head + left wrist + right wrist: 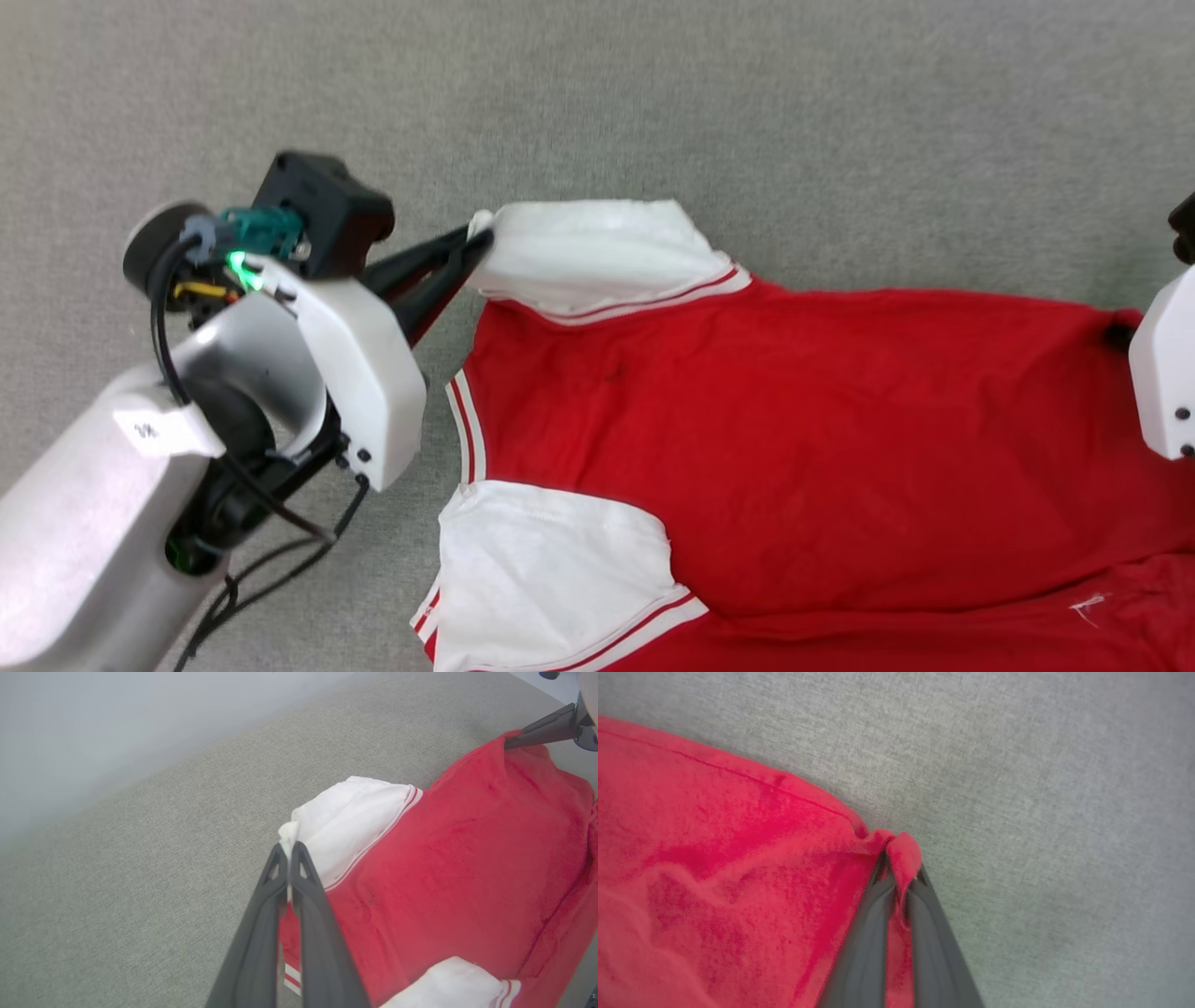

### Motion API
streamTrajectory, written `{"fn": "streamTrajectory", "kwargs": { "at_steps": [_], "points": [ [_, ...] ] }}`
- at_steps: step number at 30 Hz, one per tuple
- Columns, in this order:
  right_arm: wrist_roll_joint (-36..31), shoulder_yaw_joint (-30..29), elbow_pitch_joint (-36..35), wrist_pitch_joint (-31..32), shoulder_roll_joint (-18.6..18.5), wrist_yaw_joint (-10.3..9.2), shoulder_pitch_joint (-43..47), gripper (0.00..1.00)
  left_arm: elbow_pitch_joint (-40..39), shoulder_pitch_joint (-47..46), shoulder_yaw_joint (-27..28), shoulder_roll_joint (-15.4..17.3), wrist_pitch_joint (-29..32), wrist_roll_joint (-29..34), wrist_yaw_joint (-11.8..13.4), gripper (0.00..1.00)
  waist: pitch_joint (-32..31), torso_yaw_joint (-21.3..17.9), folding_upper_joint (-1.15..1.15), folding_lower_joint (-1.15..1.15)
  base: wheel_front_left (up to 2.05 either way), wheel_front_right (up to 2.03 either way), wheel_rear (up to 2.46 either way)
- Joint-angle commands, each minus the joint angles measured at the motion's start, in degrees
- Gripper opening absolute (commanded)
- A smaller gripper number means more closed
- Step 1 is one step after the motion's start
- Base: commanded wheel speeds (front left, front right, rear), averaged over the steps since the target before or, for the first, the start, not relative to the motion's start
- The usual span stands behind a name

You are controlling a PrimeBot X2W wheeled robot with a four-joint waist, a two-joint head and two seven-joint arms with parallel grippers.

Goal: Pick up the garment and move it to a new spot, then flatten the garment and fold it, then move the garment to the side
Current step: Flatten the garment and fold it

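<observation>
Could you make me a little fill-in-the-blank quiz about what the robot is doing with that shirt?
1. The left gripper is shut on the edge of a ____ sleeve of the garment.
2. The right gripper pinches a ____ corner of it.
3. The garment lies spread on a ____ fabric surface.

Missing words: white; red; grey.

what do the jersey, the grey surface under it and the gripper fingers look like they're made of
Garment: soft matte knit, likely cotton or polyester; it creases and bunches where pinched. Grey surface: woven upholstery-like fabric, by its fine heathered weave. Fingers: dark matte plastic or rubber, probably; smooth, with a dull sheen.
</observation>
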Motion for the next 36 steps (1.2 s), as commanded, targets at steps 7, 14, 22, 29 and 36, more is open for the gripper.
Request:
{"fn": "streamTrajectory", "kwargs": {
  "at_steps": [7, 14, 22, 29, 36],
  "points": [
    [0.26, -2.95, -4.09, -5.07, 0.34, 0.07, 6.5, 0.0, -1.13, 7.74, 0.77, 1.96, -2.18, -1.33, 2.39, 0.0, -6.39, -1.06, 0.0, -0.01, 0.0, 0.0, 0.0],
    [-0.45, -7.8, -9.44, -7.52, 3.55, 0.07, 15.98, 0.0, -3.89, 16.46, 0.99, 4.26, -3.68, -2.51, 5.14, 0.0, -10.96, -1.08, 0.0, -0.01, 0.0, 0.0, 0.0],
    [0.29, -10.62, -15.36, -9.45, 6.21, 0.06, 28.02, 0.0, -5.68, 29.44, 2.11, 5.72, -7.56, -5.92, 9.21, 0.0, -13.58, -1.07, 0.0, -0.01, 0.0, 0.0, 0.0],
    [0.82, -10.59, -15.83, -10.37, 4.92, 0.07, 35.75, 0.0, -2.5, 36.82, -0.73, 5.4, -9.2, -7.3, 8.29, 0.0, -13.42, -0.86, 0.0, -0.01, 0.0, 0.0, 0.0],
    [-0.04, -6.99, -12.91, -12.71, 1.63, 0.06, 37.49, 0.0, 2.62, 37.12, -3.75, 3.67, -9.5, -6.33, 6.49, 0.0, -13.19, -1.07, 0.0, -0.01, 0.0, 0.0, 0.0]
  ]
}}
